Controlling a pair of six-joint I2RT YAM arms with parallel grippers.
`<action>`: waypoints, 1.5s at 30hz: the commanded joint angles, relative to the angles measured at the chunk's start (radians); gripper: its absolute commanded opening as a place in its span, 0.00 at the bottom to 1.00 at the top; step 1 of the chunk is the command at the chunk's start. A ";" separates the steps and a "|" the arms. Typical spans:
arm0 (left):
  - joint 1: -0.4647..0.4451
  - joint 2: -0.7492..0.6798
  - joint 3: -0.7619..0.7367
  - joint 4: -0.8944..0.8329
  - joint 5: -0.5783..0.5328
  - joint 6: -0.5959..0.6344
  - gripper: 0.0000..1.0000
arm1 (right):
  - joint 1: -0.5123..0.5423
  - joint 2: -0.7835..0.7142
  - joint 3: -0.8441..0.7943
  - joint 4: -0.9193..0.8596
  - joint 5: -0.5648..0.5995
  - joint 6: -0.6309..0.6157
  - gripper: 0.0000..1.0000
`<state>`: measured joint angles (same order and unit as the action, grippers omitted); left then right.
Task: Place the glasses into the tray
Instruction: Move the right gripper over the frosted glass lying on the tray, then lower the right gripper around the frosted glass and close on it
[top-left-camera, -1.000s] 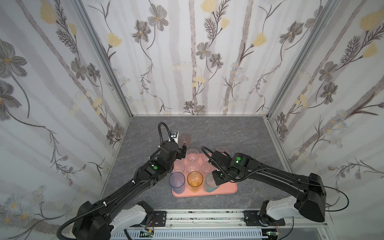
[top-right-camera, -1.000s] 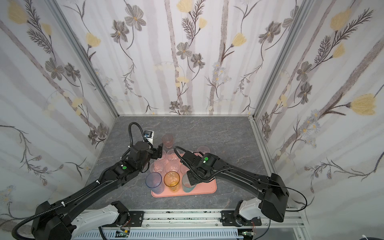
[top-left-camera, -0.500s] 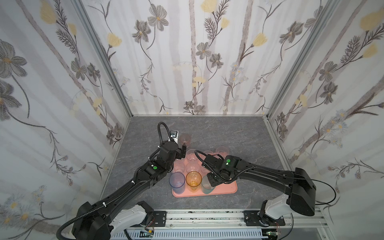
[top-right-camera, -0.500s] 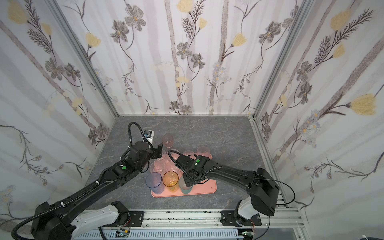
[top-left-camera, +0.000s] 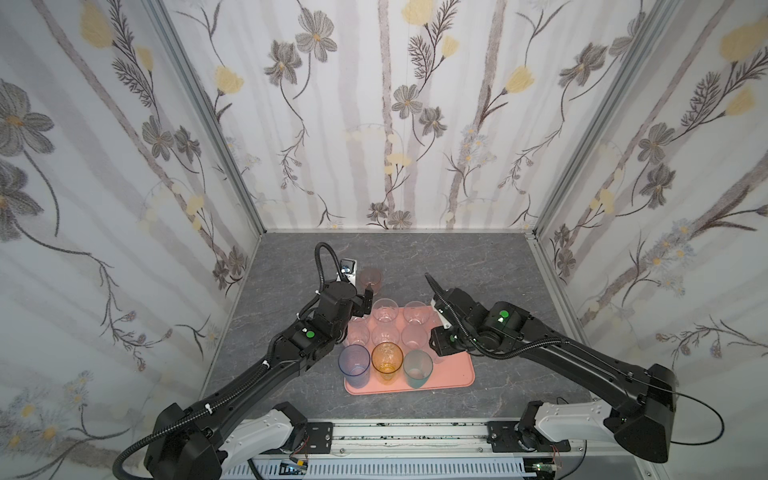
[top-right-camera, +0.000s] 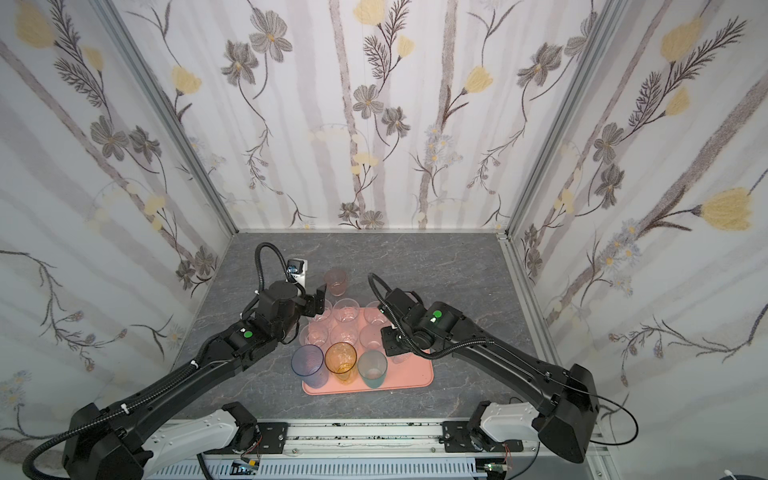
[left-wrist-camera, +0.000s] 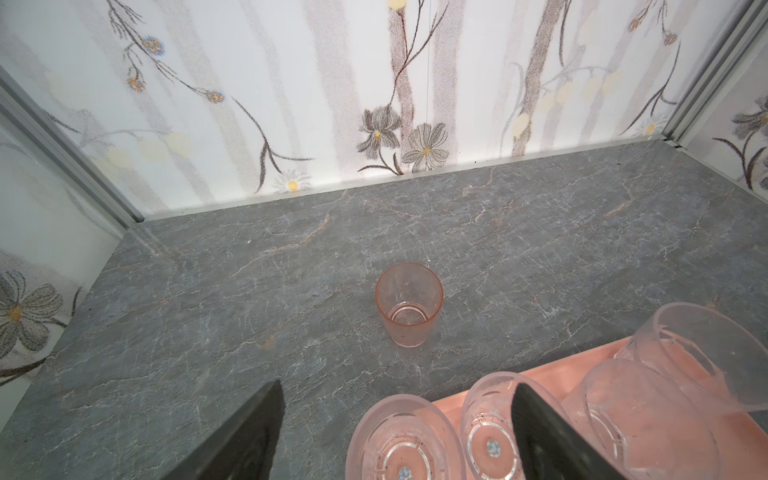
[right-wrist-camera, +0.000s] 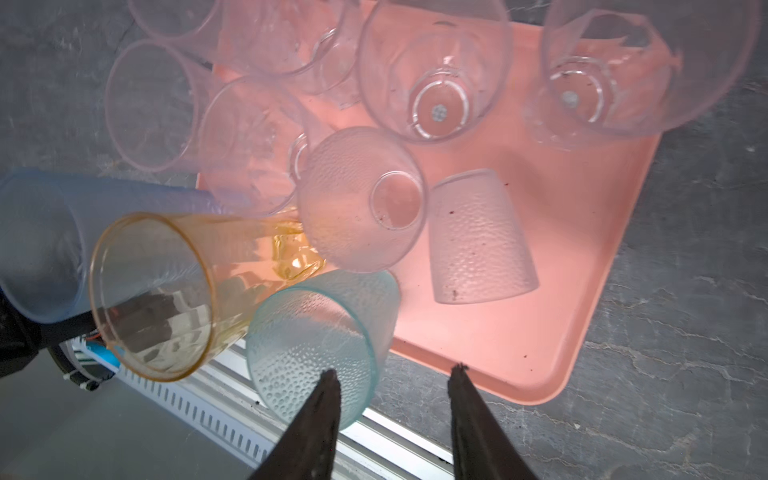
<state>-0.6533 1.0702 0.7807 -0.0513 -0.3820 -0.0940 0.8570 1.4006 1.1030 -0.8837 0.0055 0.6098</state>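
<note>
The salmon-pink tray (top-left-camera: 457, 374) (top-right-camera: 415, 374) lies at the front middle of the table. A blue glass (top-left-camera: 354, 362), an amber glass (top-left-camera: 387, 358) and a teal glass (top-left-camera: 417, 368) stand along its near edge, with several clear glasses behind them. A short pink glass (top-left-camera: 370, 277) (left-wrist-camera: 409, 309) stands on the table beyond the tray. My left gripper (top-left-camera: 366, 301) (left-wrist-camera: 399, 384) hangs open and empty over the tray's far left corner, short of the pink glass. My right gripper (top-left-camera: 436, 347) (right-wrist-camera: 392, 374) is open and empty over the tray's right half. A dimpled clear glass (right-wrist-camera: 478, 237) rests on the tray just past its fingertips.
Floral-papered walls close in the grey stone table (top-left-camera: 478, 270) at the back and on both sides. A metal rail (top-left-camera: 395, 432) runs along the front edge, close to the tray. In the right wrist view the tray's corner (right-wrist-camera: 540, 386) sits near that rail.
My right gripper's jaws have gone from shut to open, and the gripper has swung left over the glasses and back to the right. The left arm has stayed still.
</note>
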 joint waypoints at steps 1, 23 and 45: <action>-0.007 0.009 0.031 0.022 0.008 -0.028 0.87 | -0.100 -0.058 -0.080 0.047 -0.017 0.058 0.45; -0.101 0.086 0.061 0.025 -0.001 -0.034 0.87 | -0.183 -0.086 -0.398 0.236 0.080 0.048 0.49; -0.100 0.080 0.056 0.025 0.003 -0.017 0.88 | 0.069 0.017 -0.480 0.591 0.373 -0.075 0.55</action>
<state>-0.7536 1.1538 0.8375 -0.0498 -0.3725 -0.1120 0.9237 1.4326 0.6411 -0.4110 0.3004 0.5640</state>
